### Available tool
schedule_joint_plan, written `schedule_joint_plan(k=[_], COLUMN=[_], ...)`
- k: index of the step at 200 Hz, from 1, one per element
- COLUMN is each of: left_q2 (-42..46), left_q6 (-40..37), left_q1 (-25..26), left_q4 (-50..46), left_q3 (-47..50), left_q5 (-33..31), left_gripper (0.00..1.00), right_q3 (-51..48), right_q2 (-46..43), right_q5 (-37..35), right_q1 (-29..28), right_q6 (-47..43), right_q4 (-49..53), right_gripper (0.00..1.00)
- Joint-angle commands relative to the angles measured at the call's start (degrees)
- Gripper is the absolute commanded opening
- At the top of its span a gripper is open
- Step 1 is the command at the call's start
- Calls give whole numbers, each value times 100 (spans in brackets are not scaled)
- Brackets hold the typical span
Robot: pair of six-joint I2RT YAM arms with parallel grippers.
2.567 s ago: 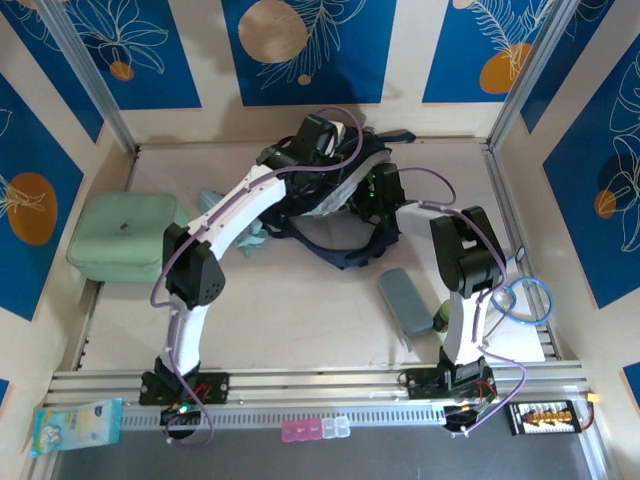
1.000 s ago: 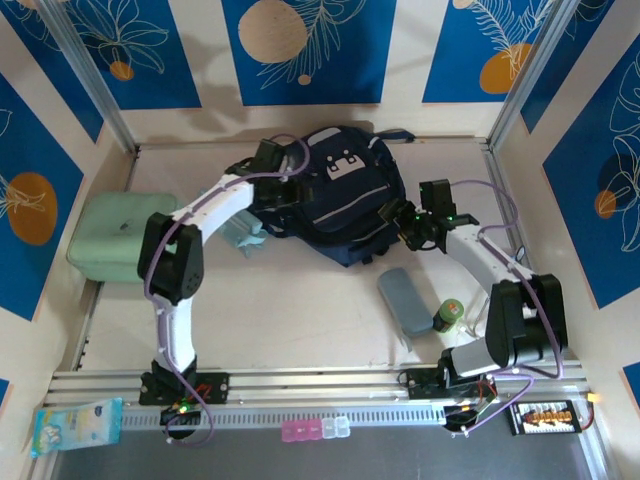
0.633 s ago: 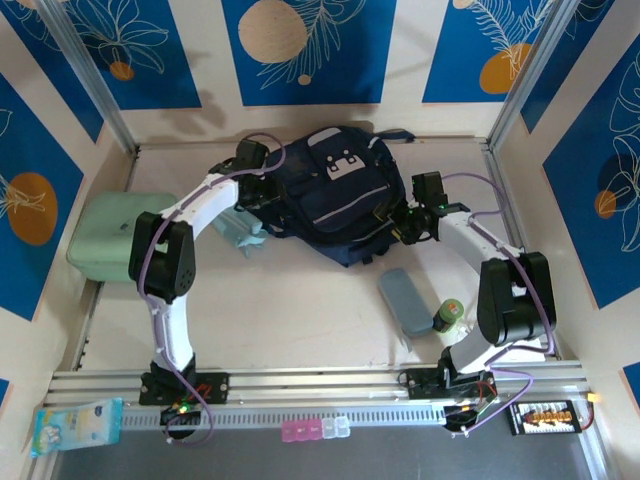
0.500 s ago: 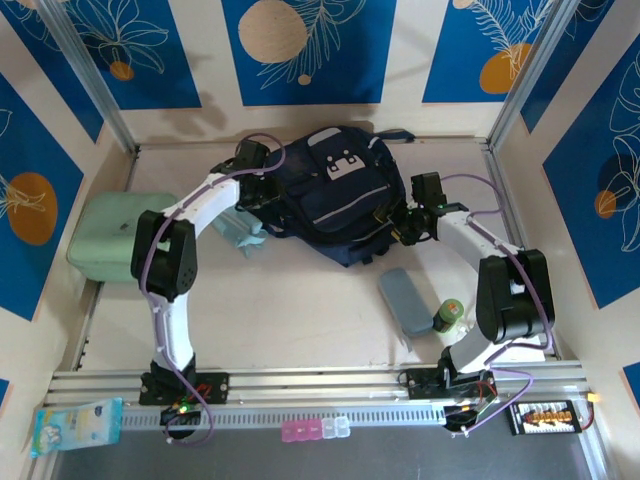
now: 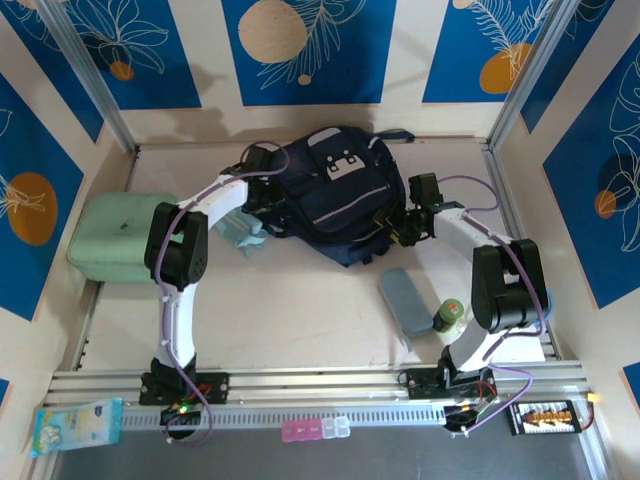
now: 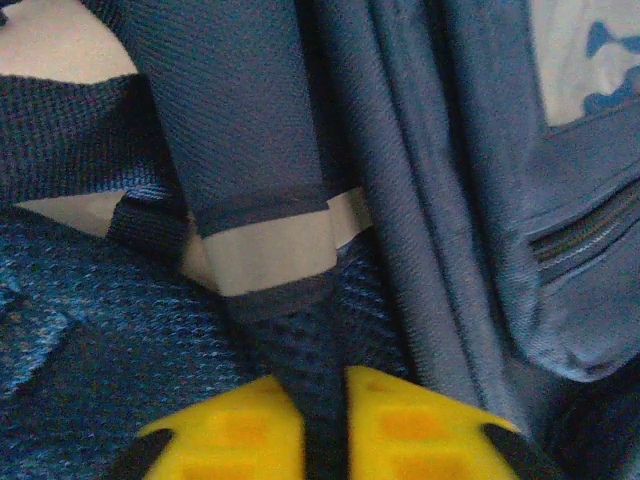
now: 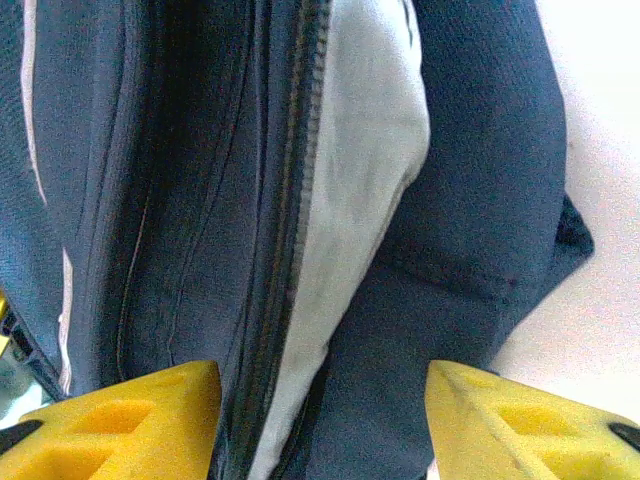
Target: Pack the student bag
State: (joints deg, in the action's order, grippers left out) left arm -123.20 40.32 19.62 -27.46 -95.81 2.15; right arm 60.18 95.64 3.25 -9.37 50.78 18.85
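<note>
1. Student bag [image 5: 335, 190] lies front pocket up at the far middle of the surface [image 5: 300, 300], in the same place as half a second ago.
   - Left tool [image 5: 262, 190] has slid in from the left and now sits against the bag's upper-left side, just above a pale teal cloth [image 5: 245, 235].
   - Right tool [image 5: 392, 228] has crept in to the bag's lower-right edge and touches it.
   - Mint-green case [image 5: 120, 240], grey-blue pouch [image 5: 405, 300] and green-capped bottle [image 5: 450, 315] rest on the surface outside the bag, with neither tool on them.

2. Left wrist view: the left tool [image 6: 325, 425] has just pressed nearly together.
   - Its yellow fingers [image 6: 230, 430] pinch a dark strap [image 6: 240, 130] below the strap's grey band.
   - Bag fabric with a zipped seam runs down the right of this view.

3. Right wrist view: the right tool [image 7: 320, 420] stands spread and is still drawing in.
   - One finger sits on either side of a fold of the bag that carries a zip [image 7: 300, 150] and a pale lining [image 7: 370, 180].
   - No pinch on the fold is visible yet.

4. Judgement:
   - One hold is newly gained on the left, and a second is being sought on the right.
   - This looks like preparation to lift or spread the bag's mouth.
   - Packing proper looks to be at an early stage, since all three loose items still lie outside.
   - Risk: the left pinch holds only a strap, so a pull may drag the whole bag across the surface instead of opening it.
</note>
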Motion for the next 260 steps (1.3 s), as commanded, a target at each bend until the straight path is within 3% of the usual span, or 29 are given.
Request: schedule_joint_plan(k=[1,109,136,179,225,260], left_q2=[162,1913,2077,2055,1989,2039], left_q6=[-5,311,780,1514,2133,2277], left_q1=[-57,231,396,585,657,661], left_q4=[152,521,950,1322,1666,1676], left_q3=[-119,1511,1781,1683,1774,1811], left_q5=[137,1224,1320,1246,1230,1358], left_gripper=[3,0,0,0,0,0], right_q3=[318,2202,2357,1816,1499,1183], right_q2=[278,1972,1772,657,-298,-856], right_q5=[124,250,-6,-311,-860,-1172], right_q1=[61,496,574,781,113,-1005], right_q6=[-203,-814,-1073,-1341,-1728,-1730], right_q4=[-62,-348,44,418,1332,1410], right_gripper=[54,44,48,60,60,57])
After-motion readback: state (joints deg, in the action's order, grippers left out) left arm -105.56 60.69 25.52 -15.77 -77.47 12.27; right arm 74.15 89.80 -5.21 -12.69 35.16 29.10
